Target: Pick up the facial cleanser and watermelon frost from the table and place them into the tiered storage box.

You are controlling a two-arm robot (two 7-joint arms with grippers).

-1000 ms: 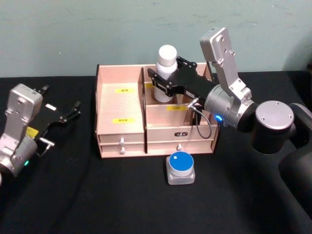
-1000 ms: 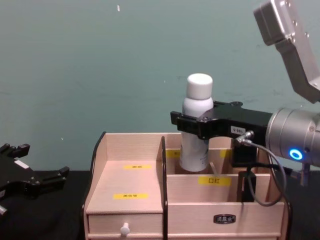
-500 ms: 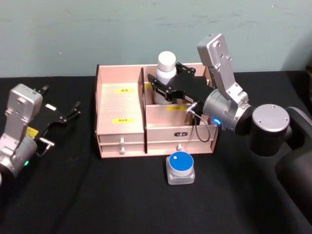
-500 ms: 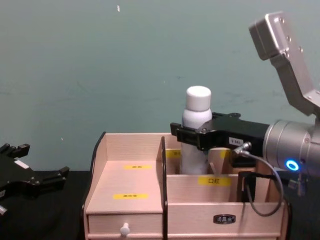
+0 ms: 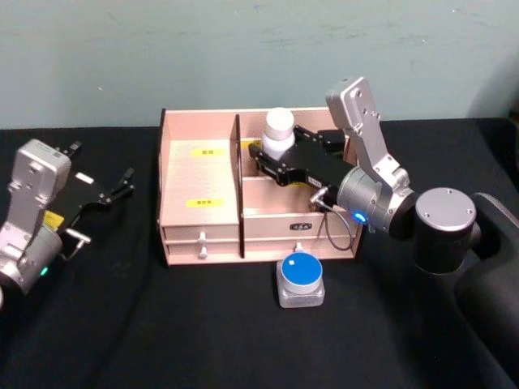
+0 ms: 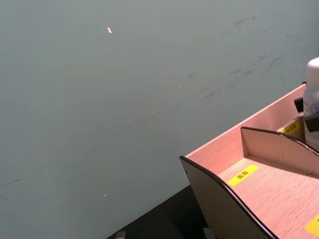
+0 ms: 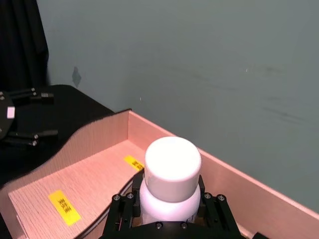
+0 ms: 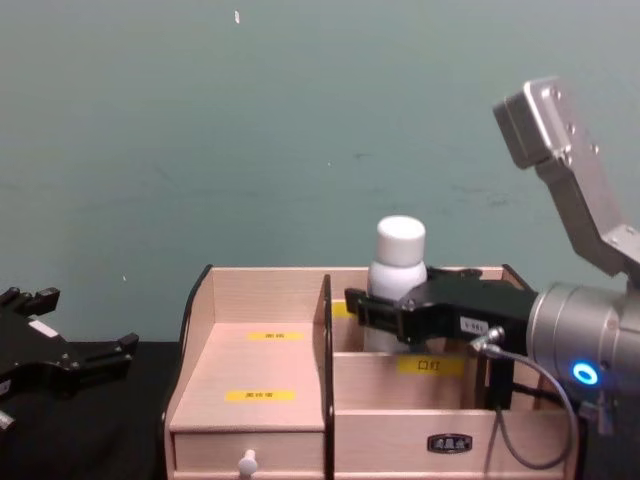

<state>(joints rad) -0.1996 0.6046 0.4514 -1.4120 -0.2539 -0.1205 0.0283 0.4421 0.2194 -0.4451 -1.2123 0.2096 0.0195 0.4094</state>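
Now, left gripper (image 5: 103, 162): parked over the black table (image 5: 162, 324) at 9 o'clock from the box, well apart from it, fingers spread and holding nothing.
Box (image 5: 200, 174): pale wood with dark trim and yellow labels; a wide stepped bay on its left, smaller bays on its right, drawers along the front.
Cleanser (image 5: 278, 130): white bottle with a white cap, upright in a rear bay just right of the tall divider, at about 12 o'clock in the box; whether its base is on the floor is hidden.
Right gripper (image 5: 271, 160): reaches in from 3 o'clock over the front right bays, clamped round the cleanser below its cap.
Frost jar (image 5: 300, 279): blue lid, on the table at 5 o'clock from the box, just beside its front, untouched.
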